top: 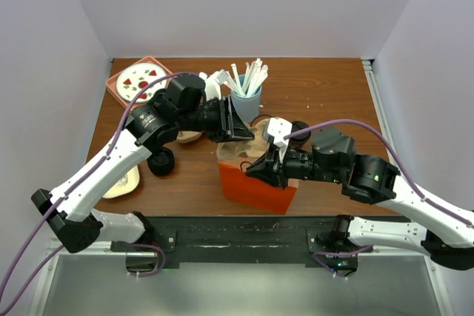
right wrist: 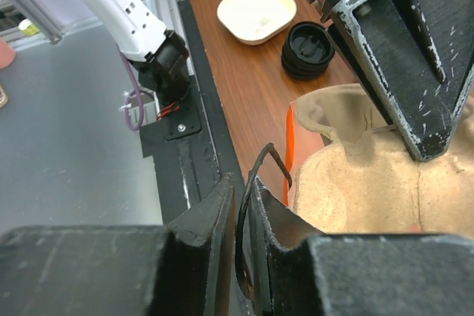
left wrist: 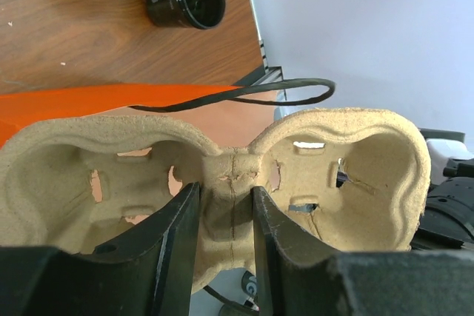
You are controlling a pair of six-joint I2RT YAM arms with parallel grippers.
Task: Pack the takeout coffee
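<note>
While the left gripper [left wrist: 226, 196] is clamping the carrier [left wrist: 363, 160] by its ridge above the bag [top: 252, 187], the right gripper [right wrist: 241, 192] is pinching the handle [right wrist: 275, 158]; advisable: holding the mouth wide, lowering level.

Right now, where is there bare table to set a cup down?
Free: the far right of the table, between the blue cup of straws and the right edge; also a strip between the left black lid and the orange bag. Crowded: the centre, where the cup carrier hangs over the bag, and the far-left tray.
</note>
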